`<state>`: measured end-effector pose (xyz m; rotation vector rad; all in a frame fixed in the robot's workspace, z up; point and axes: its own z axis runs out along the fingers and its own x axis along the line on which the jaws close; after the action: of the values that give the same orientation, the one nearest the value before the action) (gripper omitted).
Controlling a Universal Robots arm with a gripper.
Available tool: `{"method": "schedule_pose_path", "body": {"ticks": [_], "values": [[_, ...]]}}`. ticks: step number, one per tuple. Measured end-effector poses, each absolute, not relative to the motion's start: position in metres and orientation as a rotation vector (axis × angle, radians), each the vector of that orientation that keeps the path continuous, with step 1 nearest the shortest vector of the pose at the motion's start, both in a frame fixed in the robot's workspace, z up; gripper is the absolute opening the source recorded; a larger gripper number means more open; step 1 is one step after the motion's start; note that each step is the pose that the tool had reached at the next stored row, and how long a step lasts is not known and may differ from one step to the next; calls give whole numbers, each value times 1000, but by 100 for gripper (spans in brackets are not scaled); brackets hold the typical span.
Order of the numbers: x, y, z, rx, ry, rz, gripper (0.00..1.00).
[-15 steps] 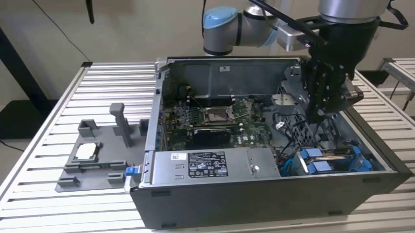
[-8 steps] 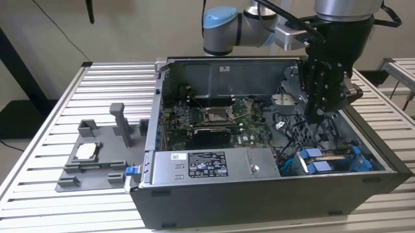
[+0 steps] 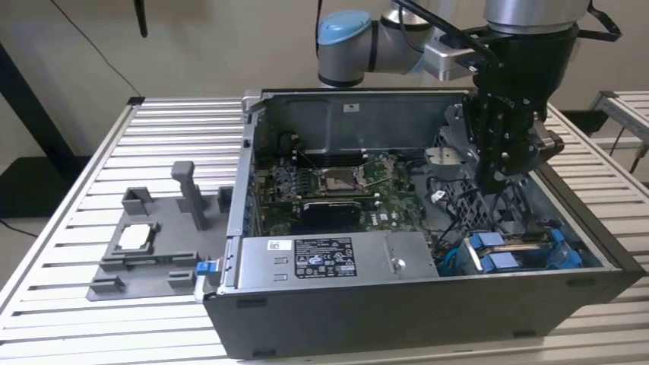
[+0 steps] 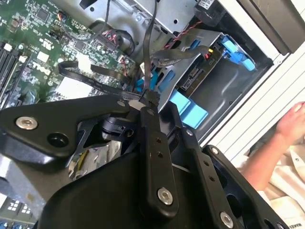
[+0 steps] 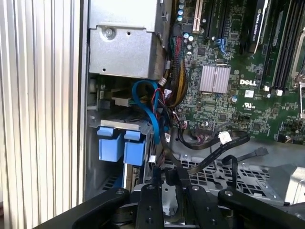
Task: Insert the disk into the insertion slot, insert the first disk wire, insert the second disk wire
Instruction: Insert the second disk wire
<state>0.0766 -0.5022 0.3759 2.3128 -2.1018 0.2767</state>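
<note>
already in: disk (image 3: 507, 252) sits in insertion slot (image 3: 568, 255), at 4 o'clock of case (image 3: 406, 319) in exterior view, blue tabs (image 5: 119, 145) sticking out. gripper (image 4: 148, 103) part open at thin black disk wire (image 4: 151, 52), close by its plug. light, bendy, easy to kink; better held at hard plug end than on soft ribbon. tiny pins, so soft push. in way: cable tangle (image 5: 164, 102) beside slot. person's hand (image 4: 291, 122) just outside case. power supply box (image 3: 324, 258) at 6 o'clock, fixture tray (image 3: 152, 268) at 9 o'clock, well apart.
</note>
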Motion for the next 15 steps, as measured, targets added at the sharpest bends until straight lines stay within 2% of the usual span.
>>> {"method": "schedule_pose_path", "body": {"ticks": [15], "values": [[68,-498,371,2415,-2000,303,27]]}}
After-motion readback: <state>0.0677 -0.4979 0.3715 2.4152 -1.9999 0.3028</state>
